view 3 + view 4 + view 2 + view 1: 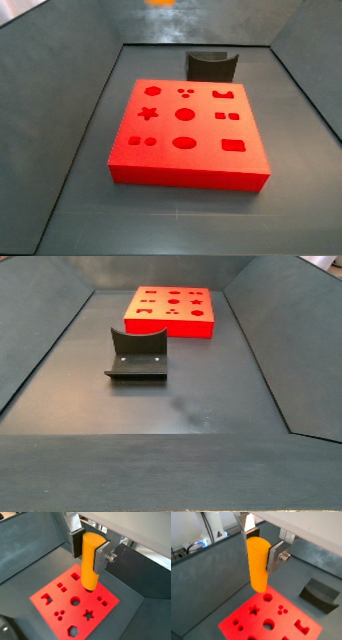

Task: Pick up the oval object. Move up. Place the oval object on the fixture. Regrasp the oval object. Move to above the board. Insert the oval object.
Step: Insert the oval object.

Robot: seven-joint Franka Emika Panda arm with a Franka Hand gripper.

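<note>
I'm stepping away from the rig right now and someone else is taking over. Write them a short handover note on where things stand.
Gripper: shut on the oval object, holding it upright by its upper part, raised above the board.
Oval object: orange peg hanging lower end down over the board's holes in both wrist views, not touching it.
Board: flat on the floor, all holes empty in a side view.
Fixture: on the floor beside the board, nothing on it.
Done: the peg is picked up and carried above the board.
Left: line up with the oval hole, lower, insert, release.
</note>
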